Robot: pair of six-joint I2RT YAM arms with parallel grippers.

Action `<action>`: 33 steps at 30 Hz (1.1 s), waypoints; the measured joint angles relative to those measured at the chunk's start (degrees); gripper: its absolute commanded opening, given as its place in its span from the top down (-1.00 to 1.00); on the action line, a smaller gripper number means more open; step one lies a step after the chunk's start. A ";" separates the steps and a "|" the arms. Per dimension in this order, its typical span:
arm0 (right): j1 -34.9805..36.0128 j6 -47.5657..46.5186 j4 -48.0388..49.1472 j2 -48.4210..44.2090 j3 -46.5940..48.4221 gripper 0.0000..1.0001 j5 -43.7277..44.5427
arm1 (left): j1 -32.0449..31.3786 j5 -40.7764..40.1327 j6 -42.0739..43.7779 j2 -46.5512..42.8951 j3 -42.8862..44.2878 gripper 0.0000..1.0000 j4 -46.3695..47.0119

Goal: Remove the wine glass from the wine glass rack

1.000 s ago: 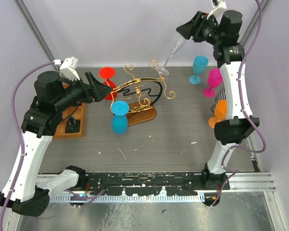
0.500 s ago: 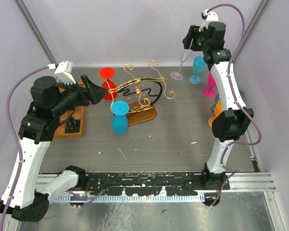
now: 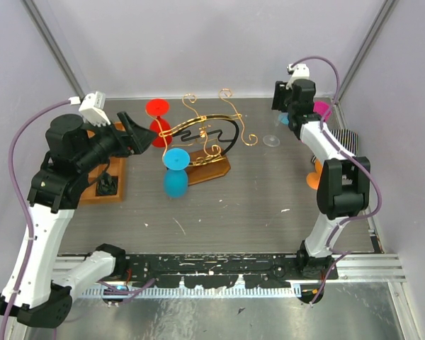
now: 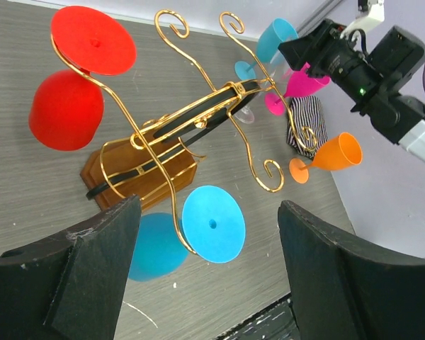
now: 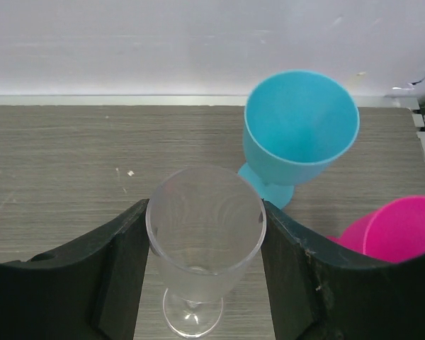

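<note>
Right claw (image 5: 205,265) snug around upright clear wine glass (image 5: 205,212)

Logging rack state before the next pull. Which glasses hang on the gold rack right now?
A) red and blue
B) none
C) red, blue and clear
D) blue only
A: the red glass and the blue glass hang bowl-down from the wine glass rack, while the clear glass is upright between the right pincer's fingers, off the rack.

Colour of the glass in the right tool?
It's a clear frosted wine glass; best in right wrist view.
</note>
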 measured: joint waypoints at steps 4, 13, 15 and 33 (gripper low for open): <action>0.24 -0.55 7.96 -2.71 -7.58 0.16 2.27 | 0.02 -0.92 0.00 -0.22 0.00 -0.70 -0.42; 2.10 -2.69 22.29 -5.75 -15.15 0.15 8.15 | 0.04 -2.51 -0.37 -0.48 -0.11 -0.67 -0.92; 2.40 -3.08 23.65 -5.64 -15.96 0.14 9.31 | 0.04 -4.04 -0.39 -1.11 -0.11 -0.68 -1.27; 2.75 -2.27 25.83 -1.60 -16.65 -0.99 12.59 | 0.04 -10.60 -0.39 -5.07 -1.09 -0.64 -2.01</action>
